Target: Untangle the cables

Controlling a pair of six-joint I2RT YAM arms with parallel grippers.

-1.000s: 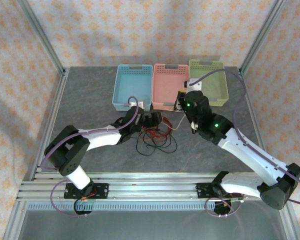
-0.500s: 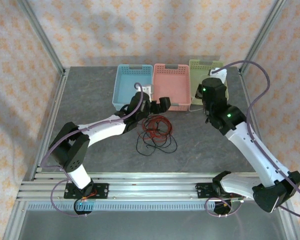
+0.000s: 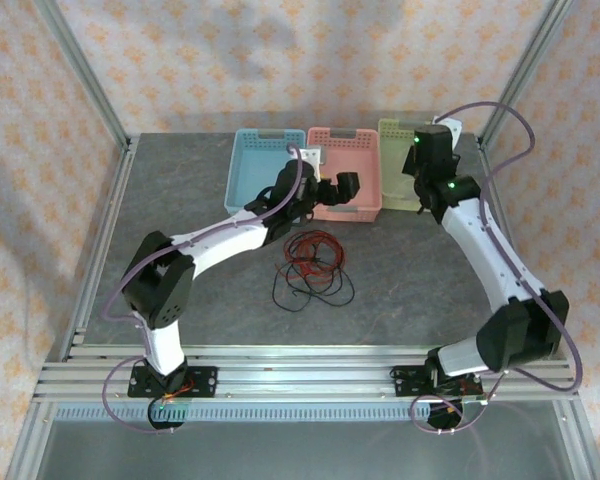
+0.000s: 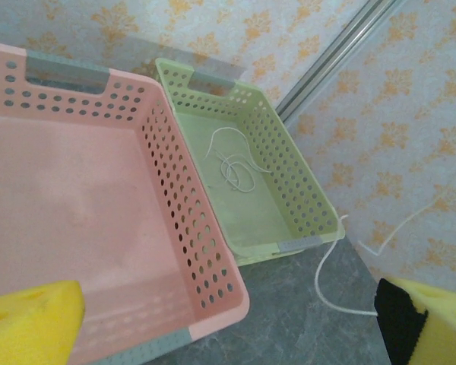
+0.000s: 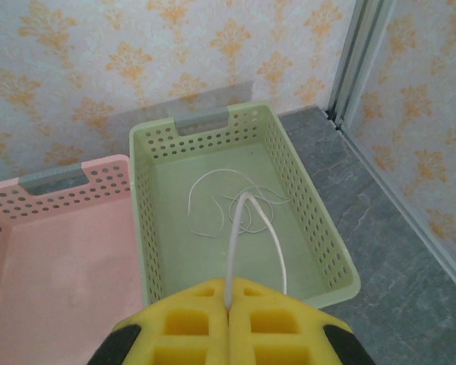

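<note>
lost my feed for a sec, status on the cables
Right gripper shut on white cable over green basket. Left gripper open, empty. Red and black cables tangled on table. Its tail trails outside the basket.

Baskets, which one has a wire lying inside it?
The green basket, at the right end of the row: a whitish cable lies looped on its floor. The pink basket beside it holds nothing.

Grey desk (image 3: 410,270), pastel tones
A blue basket (image 3: 255,175), pink basket (image 4: 76,198), green basket (image 5: 308,220) (all pastel); red cable (image 3: 308,258), black cable (image 3: 310,285), whitish cable (image 5: 235,205).
</note>
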